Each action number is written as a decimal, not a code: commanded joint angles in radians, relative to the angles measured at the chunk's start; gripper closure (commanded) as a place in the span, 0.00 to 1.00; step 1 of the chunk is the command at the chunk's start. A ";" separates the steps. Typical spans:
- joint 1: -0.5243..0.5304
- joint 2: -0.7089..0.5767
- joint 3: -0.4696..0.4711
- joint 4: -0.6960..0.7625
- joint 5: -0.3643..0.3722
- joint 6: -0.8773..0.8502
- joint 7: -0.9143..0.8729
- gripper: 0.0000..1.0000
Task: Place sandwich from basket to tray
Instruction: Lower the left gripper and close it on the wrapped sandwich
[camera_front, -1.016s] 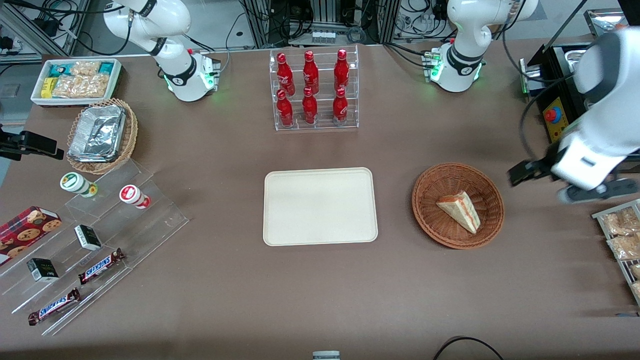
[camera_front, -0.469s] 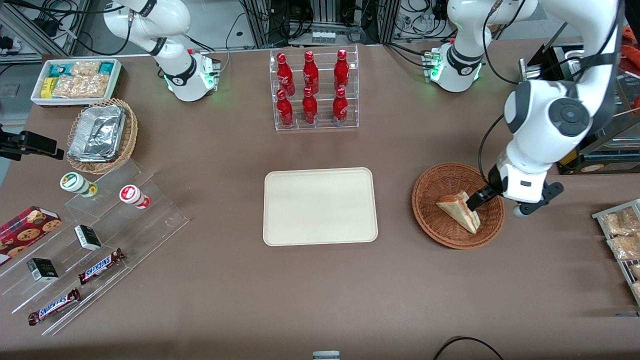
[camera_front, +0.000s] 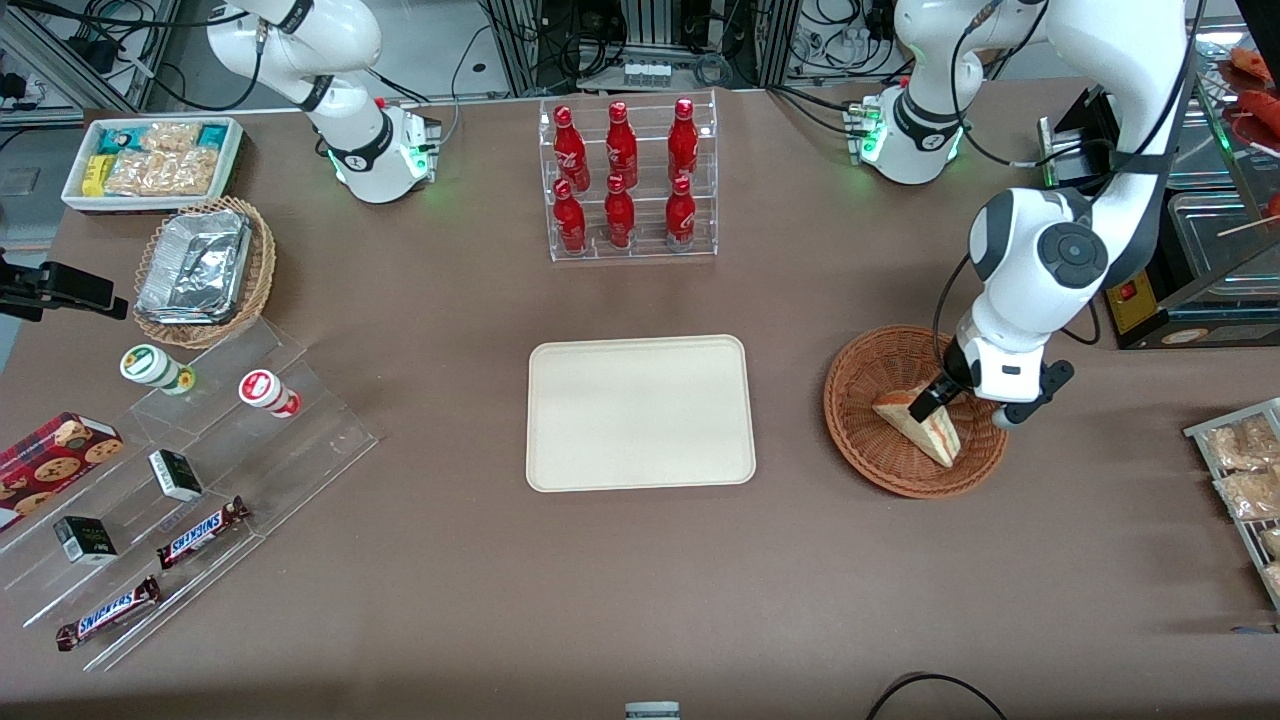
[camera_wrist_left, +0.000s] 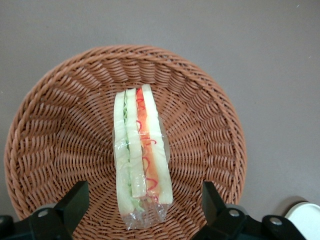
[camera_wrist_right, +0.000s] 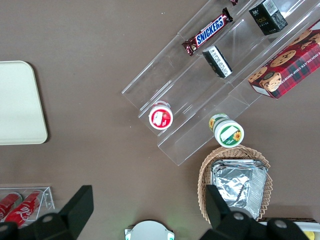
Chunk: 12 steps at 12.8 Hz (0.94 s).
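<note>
The sandwich, a wrapped pale wedge with red and green filling, lies in the round reddish-brown wicker basket. The left arm's gripper hangs just above the basket, over the sandwich's end farther from the front camera. In the left wrist view the sandwich lies in the middle of the basket, and the gripper is open, one black finger on each side of the sandwich's wrapped end, touching nothing. The cream tray lies bare beside the basket, toward the parked arm's end of the table.
A clear rack of red bottles stands farther from the front camera than the tray. A rack of snack packets and a black box lie at the working arm's end. Clear tiered shelves with snacks lie at the parked arm's end.
The left arm has swung in from the working arm's end of the table and come down over the basket. Its open gripper now hangs above the sandwich. The sandwich has not moved.
</note>
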 joint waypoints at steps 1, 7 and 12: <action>0.003 0.029 -0.011 -0.008 0.017 0.030 -0.028 0.00; 0.023 0.080 -0.012 -0.019 0.020 0.064 -0.027 0.24; 0.026 0.071 -0.012 -0.005 0.022 0.055 -0.028 1.00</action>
